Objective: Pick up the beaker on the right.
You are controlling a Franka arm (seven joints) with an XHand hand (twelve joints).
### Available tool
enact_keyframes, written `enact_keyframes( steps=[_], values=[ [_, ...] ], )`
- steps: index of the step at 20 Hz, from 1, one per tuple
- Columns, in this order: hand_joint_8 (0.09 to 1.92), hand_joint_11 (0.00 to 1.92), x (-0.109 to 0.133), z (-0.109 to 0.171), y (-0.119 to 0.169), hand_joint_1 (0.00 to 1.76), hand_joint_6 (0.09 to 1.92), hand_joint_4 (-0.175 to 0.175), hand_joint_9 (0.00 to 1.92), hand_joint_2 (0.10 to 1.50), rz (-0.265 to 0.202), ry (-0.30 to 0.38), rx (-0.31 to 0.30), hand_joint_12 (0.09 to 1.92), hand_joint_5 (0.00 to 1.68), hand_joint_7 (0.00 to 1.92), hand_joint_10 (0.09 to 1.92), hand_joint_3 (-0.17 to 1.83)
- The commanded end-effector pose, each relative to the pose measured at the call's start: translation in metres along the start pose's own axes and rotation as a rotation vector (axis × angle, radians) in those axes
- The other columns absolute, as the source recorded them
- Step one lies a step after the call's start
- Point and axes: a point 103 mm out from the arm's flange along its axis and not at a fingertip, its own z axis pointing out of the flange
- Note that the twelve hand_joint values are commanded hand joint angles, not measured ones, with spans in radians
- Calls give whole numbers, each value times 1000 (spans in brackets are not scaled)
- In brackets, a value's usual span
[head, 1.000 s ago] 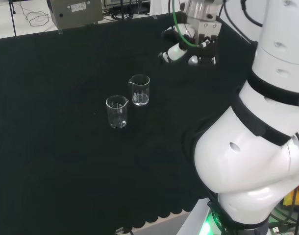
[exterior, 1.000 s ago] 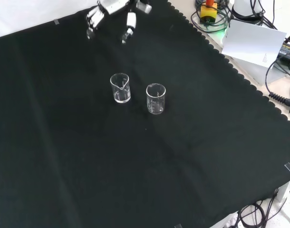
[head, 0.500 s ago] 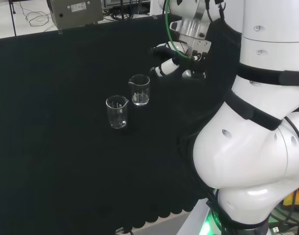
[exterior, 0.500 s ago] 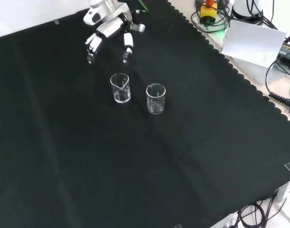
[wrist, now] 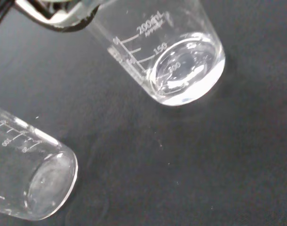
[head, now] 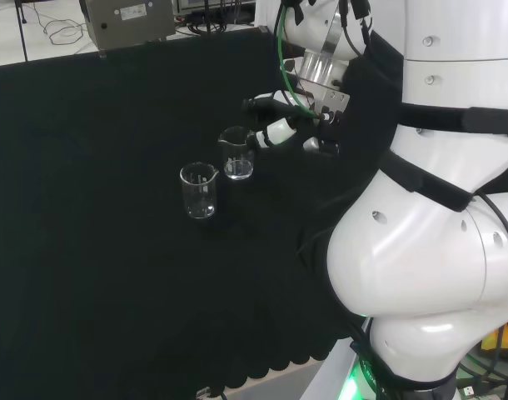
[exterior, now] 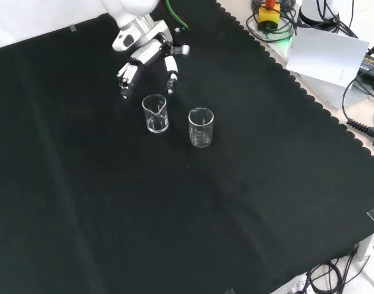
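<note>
Hovering with fingers spread and empty, the black and white hand (exterior: 147, 55) sits just beyond the upright clear glass beaker (head: 236, 153), right-hand of two in the head view, on the black-clothed tabletop (exterior: 175, 214).

Even overhead light falls on the worktop (exterior: 248, 202), whose black cloth swallows almost all shadow. The white arm link (head: 420, 275) shines bright with soft highlights. In the wrist view the nearer beaker (wrist: 181, 61) glints at its base, and a hand part at the edge is blurred.
</note>
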Motion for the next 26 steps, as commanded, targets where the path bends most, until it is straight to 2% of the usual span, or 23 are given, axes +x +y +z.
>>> enact_keyframes(
  steps=[1, 9, 11, 17, 26],
  values=[
    [588, 31, 3, 15, 12, 798, 87, -14, 318, 563, -75, 32, 12, 1398, 362, 148, 628, 546],
    [584, 2, -3, 30, 21, 881, 87, -12, 308, 530, -112, 79, -37, 1394, 377, 140, 621, 536],
    [585, 0, -6, 33, 23, 896, 87, -11, 309, 530, -113, 129, -41, 1393, 400, 143, 620, 539],
    [587, 6, -7, 40, 30, 911, 87, -13, 330, 526, -137, 180, -81, 1393, 437, 159, 622, 552],
    [583, 24, -13, 54, 35, 947, 87, -9, 375, 511, -131, 221, -91, 1385, 514, 199, 604, 599]
  ],
)
